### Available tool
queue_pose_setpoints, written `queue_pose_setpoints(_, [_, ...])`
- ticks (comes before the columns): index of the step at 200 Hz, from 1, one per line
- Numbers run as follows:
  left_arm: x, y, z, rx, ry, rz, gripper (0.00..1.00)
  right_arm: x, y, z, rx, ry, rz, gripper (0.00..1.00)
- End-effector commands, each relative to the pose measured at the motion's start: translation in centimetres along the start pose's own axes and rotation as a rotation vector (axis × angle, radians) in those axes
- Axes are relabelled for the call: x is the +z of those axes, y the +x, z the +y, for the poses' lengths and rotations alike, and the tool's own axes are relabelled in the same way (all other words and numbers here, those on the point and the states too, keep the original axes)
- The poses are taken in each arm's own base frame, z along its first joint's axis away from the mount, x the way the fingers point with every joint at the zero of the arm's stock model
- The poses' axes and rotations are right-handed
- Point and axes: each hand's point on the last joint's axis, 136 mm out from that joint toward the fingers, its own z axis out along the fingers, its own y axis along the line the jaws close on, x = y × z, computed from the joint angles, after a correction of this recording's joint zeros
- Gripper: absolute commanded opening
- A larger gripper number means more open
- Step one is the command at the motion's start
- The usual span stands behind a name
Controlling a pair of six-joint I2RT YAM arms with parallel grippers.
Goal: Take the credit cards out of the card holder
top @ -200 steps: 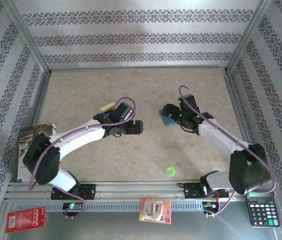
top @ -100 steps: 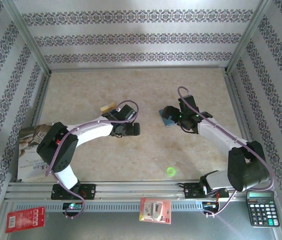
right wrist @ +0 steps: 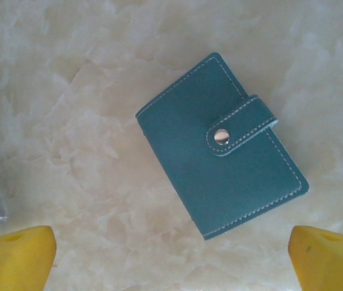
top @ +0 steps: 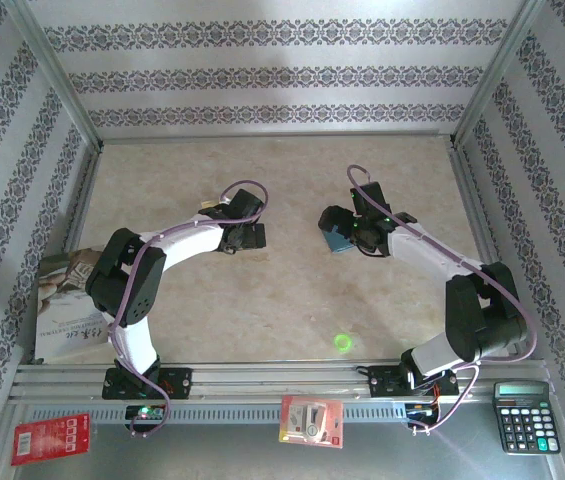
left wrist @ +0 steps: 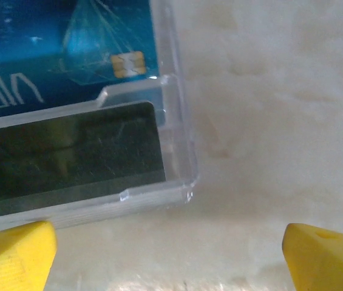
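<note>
The left tool (left wrist: 171, 257) had reached farther toward 12 o'clock, spread, with the credit cards (left wrist: 56, 66) in a clear case (left wrist: 177, 154) at its 11 o'clock. The right tool (right wrist: 171, 260), spread, had the closed card holder (right wrist: 201, 179) lying at its 12 o'clock.

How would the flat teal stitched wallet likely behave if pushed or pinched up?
The teal stitched card holder lies flat, so it should slide rather than roll or tip on the smooth marbled tabletop. Its snapped strap probably keeps it from flopping open. Lying flush, its edges look hard to pinch.
</note>
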Motion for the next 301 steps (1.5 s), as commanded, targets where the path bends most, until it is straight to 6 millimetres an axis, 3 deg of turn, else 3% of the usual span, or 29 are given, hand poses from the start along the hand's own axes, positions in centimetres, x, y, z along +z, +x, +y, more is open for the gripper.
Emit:
queue_pose_setpoints(1, [0.6,-2.2,0.4,-0.003,0.014,-0.045,0.97,0.5,-0.3,0.4,-0.076,0.031,0.010,0.98])
queue_pose_setpoints(28, [0.3,-2.9,-0.1,-0.045,0.101,-0.030,0.97,2.1,0.3,0.1,-0.145,0.099,0.064,0.95])
queue_pose_setpoints(54, [-1.5,-3.1,-0.5,-0.109,0.229,-0.036,0.97,3.6,0.3,0.0,-0.191,0.139,0.103,0.91])
queue_pose_setpoints(105, [-5.0,-3.3,1.1,-0.178,0.320,-0.071,1.00,6.7,-0.4,-0.4,-0.225,0.205,0.155,0.93])
queue_pose_setpoints(148, [-6.5,-3.3,1.2,-0.188,0.369,-0.079,1.00,7.9,2.2,-1.0,-0.180,0.231,0.225,0.93])
queue_pose_setpoints(190, [-7.2,-3.5,0.2,-0.195,0.435,-0.080,1.00,7.9,6.7,1.4,-0.113,0.180,0.241,0.92])
queue_pose_setpoints(228, [-7.0,-3.0,0.2,-0.210,0.441,-0.066,1.00,7.5,9.6,6.1,-0.091,0.089,0.235,0.90])
queue_pose_setpoints(247, [-7.3,-2.8,0.2,-0.216,0.448,-0.065,1.00,6.4,9.2,7.8,-0.068,0.041,0.224,0.87])
queue_pose_setpoints(267, [-7.7,-2.7,0.0,-0.230,0.472,-0.061,1.00,4.0,7.0,8.6,-0.080,-0.010,0.160,0.87])
queue_pose_setpoints(284, [-7.9,-2.5,-0.9,-0.260,0.534,-0.046,1.00,2.4,5.3,7.9,-0.121,-0.021,0.107,0.87])
queue_pose_setpoints(301, [-7.9,-2.1,-2.7,-0.300,0.619,-0.017,0.98,2.6,4.9,5.9,-0.165,0.013,0.124,0.83])
